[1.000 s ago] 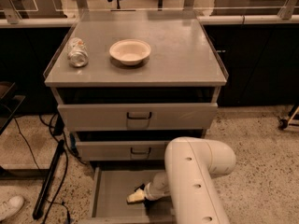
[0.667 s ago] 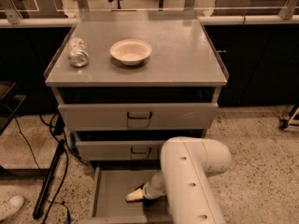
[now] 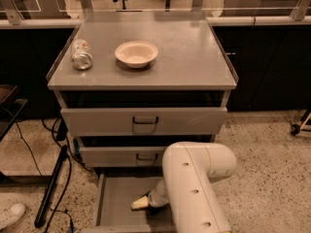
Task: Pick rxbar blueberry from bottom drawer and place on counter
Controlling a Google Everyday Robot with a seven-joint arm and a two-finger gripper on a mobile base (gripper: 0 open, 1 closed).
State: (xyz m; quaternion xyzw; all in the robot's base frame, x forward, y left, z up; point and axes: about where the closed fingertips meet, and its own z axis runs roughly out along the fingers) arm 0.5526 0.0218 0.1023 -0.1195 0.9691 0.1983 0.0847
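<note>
**As Arm Reached Low, Gripper Sat in Bottom Drawer**

While the white arm (image 3: 194, 188) bent down, its gripper (image 3: 141, 204) hung inside the open bottom drawer (image 3: 114, 198), its pale tip close above the grey floor. Whether it was open or closed could not be told. The blueberry bar could not be made out for certain; a dark patch (image 3: 155, 210) lay just behind the gripper. Well above the gripper, the counter (image 3: 194, 57) carried a bowl (image 3: 136, 53) and, left of it, a crushed can (image 3: 81, 54).

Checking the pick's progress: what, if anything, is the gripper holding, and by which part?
Cannot be told: the gripper is low inside the bottom drawer, and the arm hides whatever may be in it.
</note>
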